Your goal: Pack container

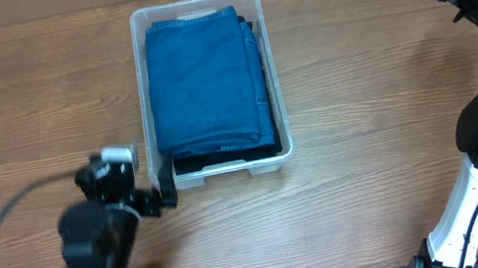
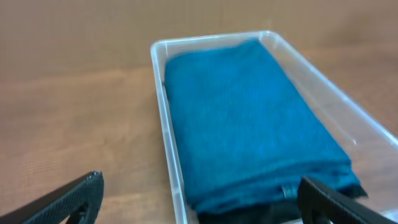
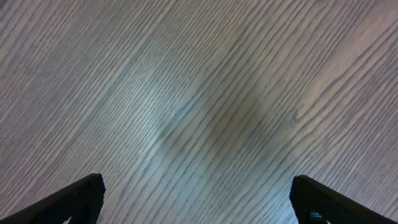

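Wood tabletop around container, left hand above rim

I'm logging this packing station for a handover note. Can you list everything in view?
container: one, clear plastic, upper middle of the table
folded cloth: one, blue, on top inside the container
dark cloth: at least one, black, under the blue one, only edges showing
table: one, brown wood grain, under everything
cables: at least two, black, looping at the left and right edges
left gripper: one, black, open, at the container's near left corner
right gripper: one, black fingers, open, over bare wood
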Controlling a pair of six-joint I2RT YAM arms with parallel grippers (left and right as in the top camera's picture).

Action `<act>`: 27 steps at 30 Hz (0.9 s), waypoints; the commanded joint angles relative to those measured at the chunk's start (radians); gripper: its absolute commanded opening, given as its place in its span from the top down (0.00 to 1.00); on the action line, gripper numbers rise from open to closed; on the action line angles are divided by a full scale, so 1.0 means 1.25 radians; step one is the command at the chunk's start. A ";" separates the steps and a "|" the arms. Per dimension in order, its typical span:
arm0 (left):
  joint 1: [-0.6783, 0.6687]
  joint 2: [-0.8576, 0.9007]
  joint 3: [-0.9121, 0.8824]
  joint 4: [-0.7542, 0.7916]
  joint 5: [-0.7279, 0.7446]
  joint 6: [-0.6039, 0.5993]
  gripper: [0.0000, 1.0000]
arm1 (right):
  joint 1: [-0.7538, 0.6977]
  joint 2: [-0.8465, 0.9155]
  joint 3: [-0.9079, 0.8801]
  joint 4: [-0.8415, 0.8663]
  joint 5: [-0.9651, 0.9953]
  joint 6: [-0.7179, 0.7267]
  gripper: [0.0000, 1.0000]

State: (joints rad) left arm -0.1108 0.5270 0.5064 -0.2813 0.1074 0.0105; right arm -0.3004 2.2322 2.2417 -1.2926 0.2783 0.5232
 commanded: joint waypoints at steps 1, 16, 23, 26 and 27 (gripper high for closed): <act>0.021 -0.163 -0.155 0.102 0.010 0.044 0.00 | -0.003 -0.002 0.001 0.004 0.010 0.004 0.00; 0.127 -0.419 -0.402 0.303 0.011 0.057 0.00 | -0.003 -0.002 0.001 0.004 0.010 0.004 0.00; 0.127 -0.419 -0.401 0.183 0.011 0.130 0.00 | -0.003 -0.002 0.001 0.004 0.010 0.004 0.00; 0.127 -0.419 -0.401 0.172 0.008 0.130 0.00 | -0.003 -0.002 0.001 0.004 0.010 0.004 0.00; 0.126 -0.419 -0.401 0.172 0.008 0.130 0.00 | -0.003 -0.002 0.001 0.004 0.010 0.004 0.00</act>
State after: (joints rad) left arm 0.0414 0.0154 0.0082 -0.0643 0.1200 0.1425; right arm -0.3004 2.2322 2.2417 -1.2938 0.2775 0.5240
